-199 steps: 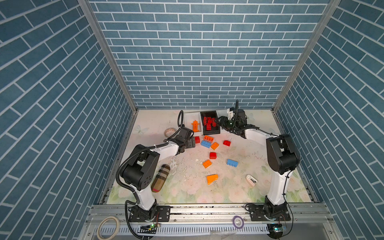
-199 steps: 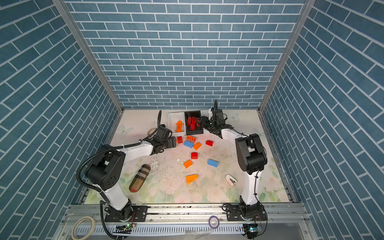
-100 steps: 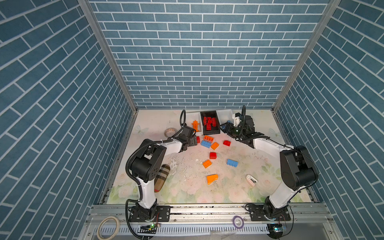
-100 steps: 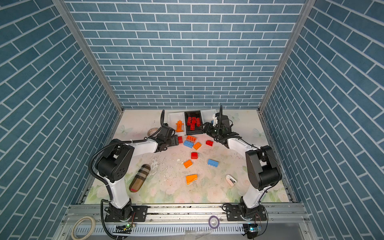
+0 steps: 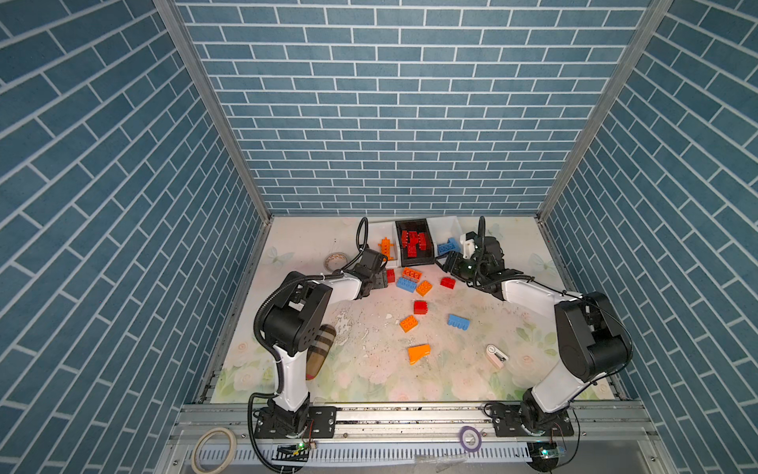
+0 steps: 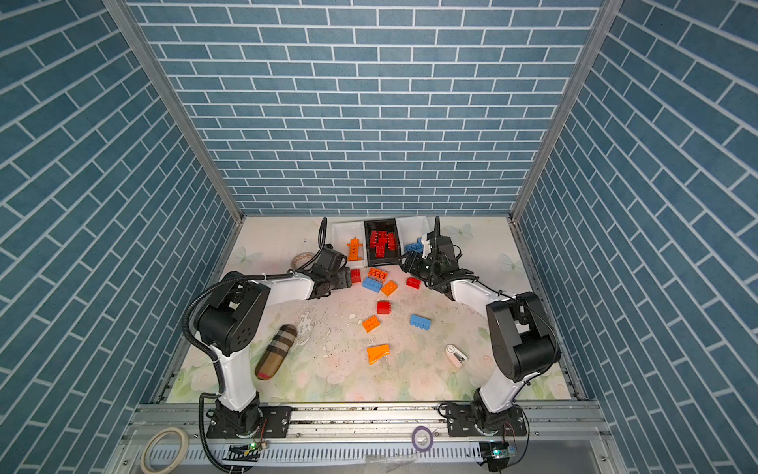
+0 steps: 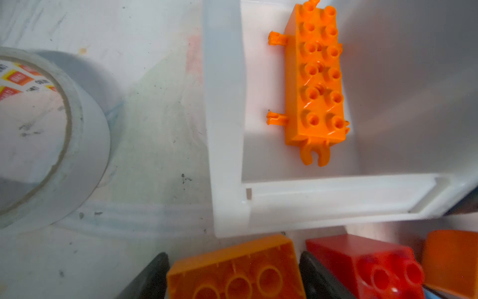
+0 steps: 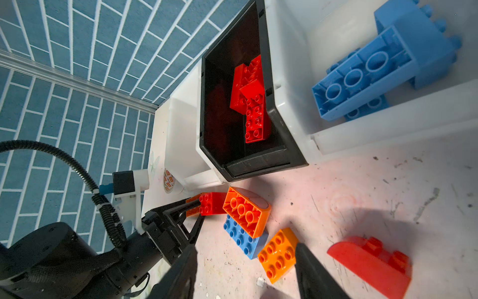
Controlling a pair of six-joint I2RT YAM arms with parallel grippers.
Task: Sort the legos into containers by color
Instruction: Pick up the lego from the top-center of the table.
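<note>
My left gripper (image 7: 234,274) is closing around an upside-down orange brick (image 7: 232,269) lying on the table beside a red brick (image 7: 362,261), just in front of the left white container (image 7: 225,129). That container holds the long spiky orange piece (image 7: 314,77). My right gripper (image 8: 245,269) is open and empty above a small orange brick (image 8: 278,255). The black container (image 5: 426,256) holds red bricks (image 5: 414,242). Blue bricks (image 5: 448,246) lie in the right white container (image 5: 449,225). Loose legos include an orange-on-blue stack (image 8: 245,212) and a red curved brick (image 8: 370,261).
Further forward on the table lie a red brick (image 5: 420,307), an orange brick (image 5: 409,323), a blue brick (image 5: 458,321) and an orange wedge (image 5: 418,353). A tape roll (image 5: 335,260), a plaid pouch (image 5: 320,357) and a white gadget (image 5: 496,355) also lie there.
My left gripper's jaws have closed in on the orange brick. My right arm has pulled back from the containers toward the loose bricks.
</note>
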